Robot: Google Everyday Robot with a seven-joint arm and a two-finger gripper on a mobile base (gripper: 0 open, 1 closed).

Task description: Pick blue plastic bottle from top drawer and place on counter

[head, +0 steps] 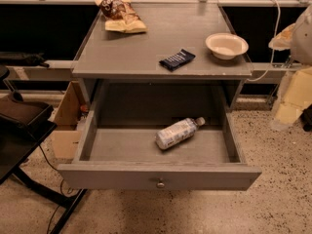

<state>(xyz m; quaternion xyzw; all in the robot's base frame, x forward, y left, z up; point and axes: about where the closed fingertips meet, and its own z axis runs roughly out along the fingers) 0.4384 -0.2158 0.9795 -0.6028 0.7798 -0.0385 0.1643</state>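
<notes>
STEP: pick judged not yet begun | blue plastic bottle (pixel 178 132) is seen lying on its side inside the open top drawer (pixel 122 177), right of centre | gripper is partly seen at the right edge, jaws open | NEXT: descent into drawer called for, bottle clasped across its body, then lifted to counter (pixel 161 33) above drawer

Speckled floor (pixel 273 189) (black table (pixel 17 152) left)

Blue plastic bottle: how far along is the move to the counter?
Done: the top drawer stands open. In hand: nothing; the gripper is open, partly in view. Left: the blue plastic bottle lies on its side in the drawer, to be lifted onto the counter.
</notes>
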